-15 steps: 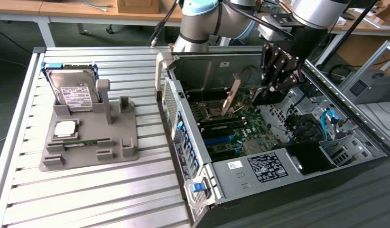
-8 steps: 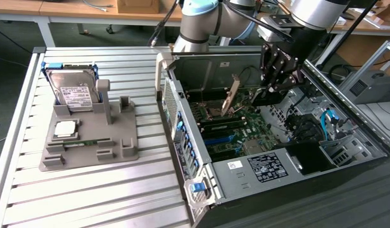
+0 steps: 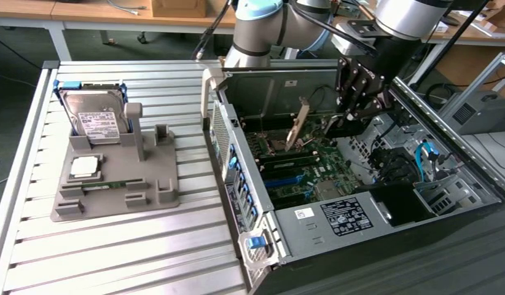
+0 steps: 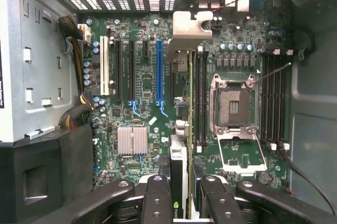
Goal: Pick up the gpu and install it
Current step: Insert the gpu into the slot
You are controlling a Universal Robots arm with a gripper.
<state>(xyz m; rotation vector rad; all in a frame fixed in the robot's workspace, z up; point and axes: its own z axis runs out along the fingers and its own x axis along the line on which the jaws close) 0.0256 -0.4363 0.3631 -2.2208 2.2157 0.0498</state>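
Observation:
The gpu is a thin black and green card, standing on edge inside the open computer case above the green motherboard. My gripper is shut on it, reaching down into the case. In the wrist view the gpu is seen edge-on between my black fingers. Its silver bracket points toward the vented rear wall. The card hangs beside the long blue slot and next to the black memory slots.
On the slatted table at the exterior view's left stands a grey fixture. It holds a silver hard drive, a square chip and a green memory stick. Cables and a drive cage line the case's right end.

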